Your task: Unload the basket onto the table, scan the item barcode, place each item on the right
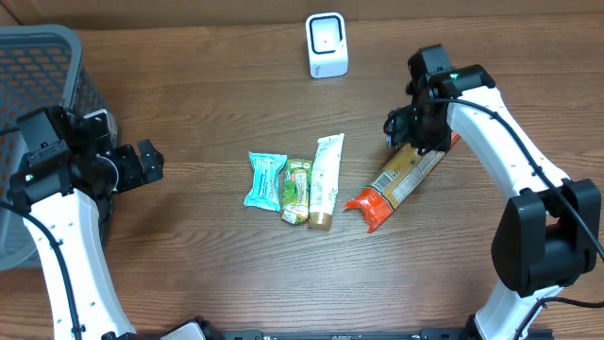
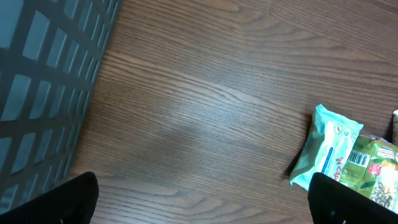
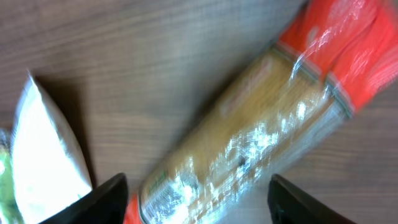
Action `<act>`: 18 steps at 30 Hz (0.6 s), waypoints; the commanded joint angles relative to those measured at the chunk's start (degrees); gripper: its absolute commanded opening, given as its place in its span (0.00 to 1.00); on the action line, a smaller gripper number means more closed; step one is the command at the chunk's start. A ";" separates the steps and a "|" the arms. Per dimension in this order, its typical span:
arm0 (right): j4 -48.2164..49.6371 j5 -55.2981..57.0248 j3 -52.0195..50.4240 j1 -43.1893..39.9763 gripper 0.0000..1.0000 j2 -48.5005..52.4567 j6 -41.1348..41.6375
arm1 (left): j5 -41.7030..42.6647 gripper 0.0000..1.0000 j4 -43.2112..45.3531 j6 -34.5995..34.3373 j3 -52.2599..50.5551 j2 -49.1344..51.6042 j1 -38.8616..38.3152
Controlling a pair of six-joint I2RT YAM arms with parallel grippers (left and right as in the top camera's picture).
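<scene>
Dark brown woodgrain table filling the whole overhead view, grain running 9 to 3 o'clock. Matte finish, slightly paler toward 12 o'clock. Soft, even light from above; short, blurry shadows only. Grey mesh basket at 9–10 o'clock edge, cropped by the frame, open grid walls. Left wrist view: same wood, grain on a slant, basket wall at 9 o'clock, pale sheen mid-frame.

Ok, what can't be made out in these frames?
Orange-ended packet print and barcode: right wrist view, motion blur.
Packet's upper end: overhead, covered by the right hand.
Basket: overhead, cut off by the left edge.
Scanner face: overhead, too small.
</scene>
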 commanded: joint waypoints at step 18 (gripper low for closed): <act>9.70 8.50 -5.18 -5.99 0.69 10.01 3.80 | -0.11 0.99 0.02 -1.16 0.59 0.28 0.22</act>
